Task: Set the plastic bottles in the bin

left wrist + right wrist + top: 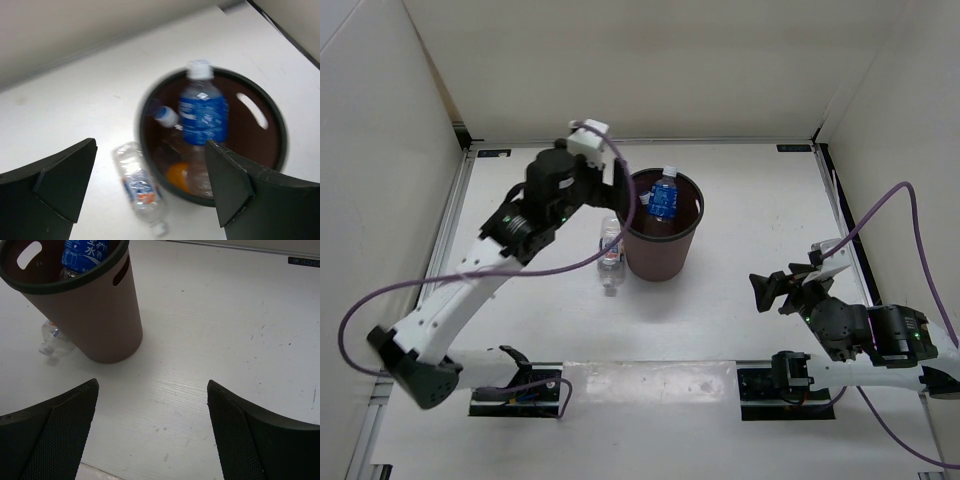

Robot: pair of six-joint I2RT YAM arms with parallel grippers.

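The dark brown bin [660, 255] stands upright mid-table. A blue-label bottle [663, 197] stands in it, neck above the rim. In the left wrist view the bin [281, 131] holds the blue-label bottle [202, 111], a clear bottle [166, 117] and the orange bottle [178, 176]. A pale-label clear bottle [610, 255] lies on the table against the bin's left side; it also shows in the left wrist view [140, 187]. My left gripper [623, 190] is open and empty above the bin's left rim. My right gripper [782, 278] is open and empty, right of the bin.
White walls enclose the table on the left, back and right. In the right wrist view the bin [95, 315] stands at the upper left with the lying bottle [52, 340] behind its base. Purple cables loop from both arms.
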